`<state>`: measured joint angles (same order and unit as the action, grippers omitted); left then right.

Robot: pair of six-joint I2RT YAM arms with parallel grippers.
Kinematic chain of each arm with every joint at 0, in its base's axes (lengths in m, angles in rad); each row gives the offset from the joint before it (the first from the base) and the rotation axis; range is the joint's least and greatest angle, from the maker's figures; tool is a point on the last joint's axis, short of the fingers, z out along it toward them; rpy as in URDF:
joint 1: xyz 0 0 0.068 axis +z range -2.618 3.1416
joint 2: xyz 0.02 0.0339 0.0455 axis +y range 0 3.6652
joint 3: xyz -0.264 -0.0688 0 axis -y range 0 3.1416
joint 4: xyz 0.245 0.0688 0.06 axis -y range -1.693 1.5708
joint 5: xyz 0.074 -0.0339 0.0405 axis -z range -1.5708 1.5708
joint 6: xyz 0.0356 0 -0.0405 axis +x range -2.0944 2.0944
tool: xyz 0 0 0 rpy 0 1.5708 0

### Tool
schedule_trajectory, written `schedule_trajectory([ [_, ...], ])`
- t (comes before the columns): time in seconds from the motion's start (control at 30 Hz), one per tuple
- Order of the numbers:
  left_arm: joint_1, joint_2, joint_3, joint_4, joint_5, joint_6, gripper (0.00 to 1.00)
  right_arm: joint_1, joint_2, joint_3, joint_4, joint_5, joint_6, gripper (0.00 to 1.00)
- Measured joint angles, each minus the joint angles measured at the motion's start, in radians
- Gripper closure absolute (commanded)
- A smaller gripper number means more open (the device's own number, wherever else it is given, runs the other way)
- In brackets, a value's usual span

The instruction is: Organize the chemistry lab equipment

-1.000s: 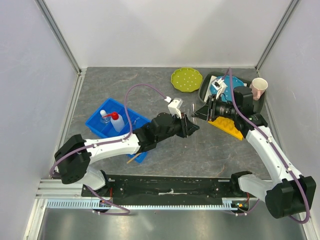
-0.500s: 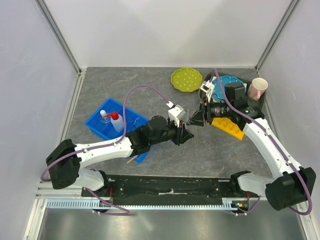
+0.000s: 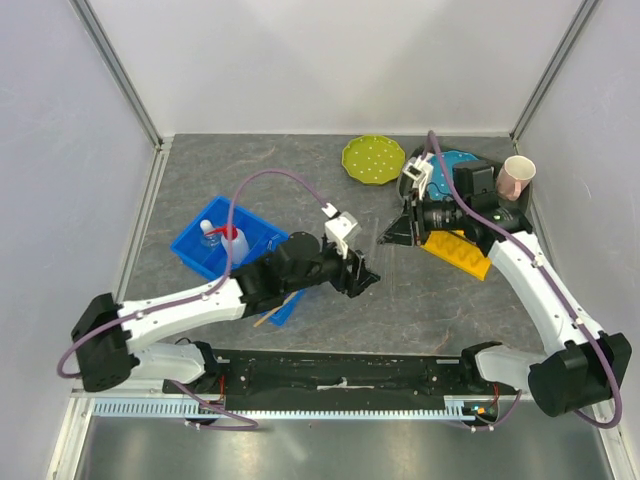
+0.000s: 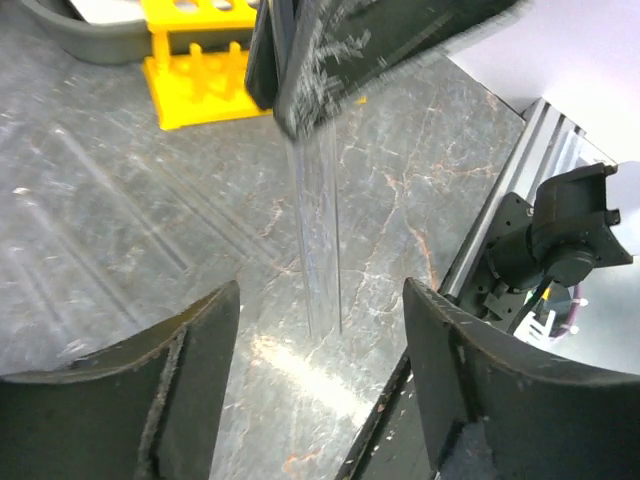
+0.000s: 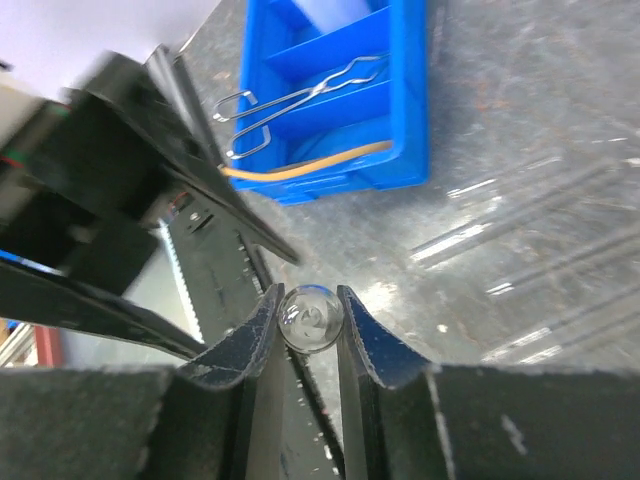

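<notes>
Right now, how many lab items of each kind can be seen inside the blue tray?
Squeeze bottle: 1
Stoppered flask: 1
Wire tongs: 1
Rubber tube: 1
Total: 4

The scene is lit brightly and evenly. A glare patch is seen on the table [image 4: 300,375] beneath the left gripper [image 4: 320,300]; the glass tube [image 4: 318,210] ahead of its open fingers [image 4: 190,390] shows fairly clear edges.

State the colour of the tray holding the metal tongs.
Blue tray, clearest in the right wrist view.
</notes>
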<state>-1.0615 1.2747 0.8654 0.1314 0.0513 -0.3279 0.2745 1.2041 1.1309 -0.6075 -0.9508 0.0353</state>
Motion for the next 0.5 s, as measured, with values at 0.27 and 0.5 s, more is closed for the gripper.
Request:
schedule_trajectory([
  [0.27, 0.11, -0.292, -0.004, -0.259, -0.105, 0.138, 0.09, -0.119, -0.028, 0.02, 0.041, 0.185, -0.095, 0.86],
  [0.5, 0.179, -0.402, -0.056, -0.504, -0.213, 0.29, 0.09, -0.156, -0.038, 0.015, 0.24, 0.406, -0.188, 0.86],
])
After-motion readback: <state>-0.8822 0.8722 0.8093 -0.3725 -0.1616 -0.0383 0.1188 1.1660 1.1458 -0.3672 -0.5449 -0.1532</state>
